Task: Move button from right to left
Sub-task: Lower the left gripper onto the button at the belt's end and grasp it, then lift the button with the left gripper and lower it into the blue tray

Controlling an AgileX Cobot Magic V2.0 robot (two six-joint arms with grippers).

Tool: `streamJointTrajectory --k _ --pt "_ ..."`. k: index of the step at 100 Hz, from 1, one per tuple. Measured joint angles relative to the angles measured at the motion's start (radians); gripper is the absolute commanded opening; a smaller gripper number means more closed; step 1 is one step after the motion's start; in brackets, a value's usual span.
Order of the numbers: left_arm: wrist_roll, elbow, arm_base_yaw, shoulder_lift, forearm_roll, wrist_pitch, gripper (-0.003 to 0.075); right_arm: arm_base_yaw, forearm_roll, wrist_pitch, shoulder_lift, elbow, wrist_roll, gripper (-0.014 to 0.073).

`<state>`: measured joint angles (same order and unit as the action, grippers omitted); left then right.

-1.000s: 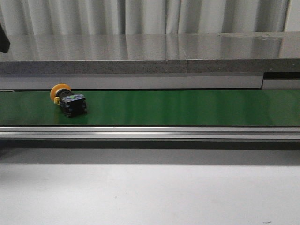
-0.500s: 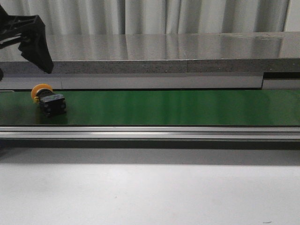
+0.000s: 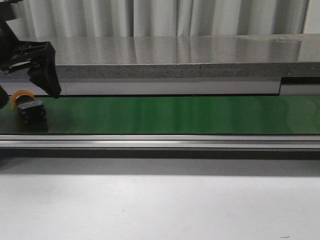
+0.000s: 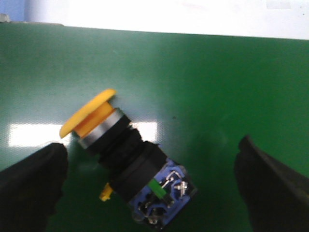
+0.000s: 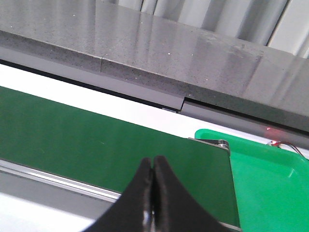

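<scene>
The small push-button with a round yellow-orange mushroom cap and black blocky body (image 3: 29,106) (image 4: 130,164) is seen lying on its side on the long green conveyor belt (image 3: 175,115), at that belt's far left end in the front view. The left arm's black tool (image 3: 27,80) (image 4: 149,188) is held just above it, with the fingers spread wide apart; in the left wrist view one dark fingertip (image 4: 29,186) is shown on the cap side of the button and the other on the far side of the body, neither touching it. Between those fingers the button is turned at a slant, cap pointing away from the tool and a blue-and-green terminal end nearest to it. A small yellow tab is visible at the side of the black body.

The right arm's black tool (image 5: 153,193) is pressed together, fingertips meeting with nothing between them. Beyond it the green belt (image 5: 96,140) is seen, and off to one side a bright green plastic tray (image 5: 270,179) lies just past the belt's end. A grey speckled stone ledge (image 3: 165,70) runs behind the belt, and a pale grey counter (image 3: 160,205) lies in front.
</scene>
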<state>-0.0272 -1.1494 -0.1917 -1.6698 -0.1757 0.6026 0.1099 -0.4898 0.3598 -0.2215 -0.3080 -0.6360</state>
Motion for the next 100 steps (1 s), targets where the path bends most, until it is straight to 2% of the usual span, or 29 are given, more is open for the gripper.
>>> streamJointTrajectory --k 15,26,42,66,75,100 --pt "0.000 -0.001 0.000 -0.002 0.024 0.013 0.0568 0.000 0.000 0.000 0.000 0.000 0.000 -0.0067" --pt "0.003 -0.001 0.000 -0.002 0.052 0.034 0.0547 0.000 0.000 0.000 0.000 0.000 0.000 -0.0067" --pt "0.083 -0.002 0.000 -0.002 0.176 0.074 0.0501 0.000 0.000 0.000 0.000 0.000 0.000 -0.0067" --pt "0.121 -0.002 0.000 -0.002 0.274 0.129 0.0271 0.000 0.000 0.000 0.000 0.000 0.000 -0.0067" --pt "0.121 -0.002 0.000 -0.002 0.281 0.129 0.0218 0.000 0.000 0.000 0.000 0.000 0.000 -0.0067" --pt "0.122 -0.005 0.000 0.003 0.293 0.140 0.0202 0.000 0.000 0.000 0.000 0.000 0.000 -0.0067"
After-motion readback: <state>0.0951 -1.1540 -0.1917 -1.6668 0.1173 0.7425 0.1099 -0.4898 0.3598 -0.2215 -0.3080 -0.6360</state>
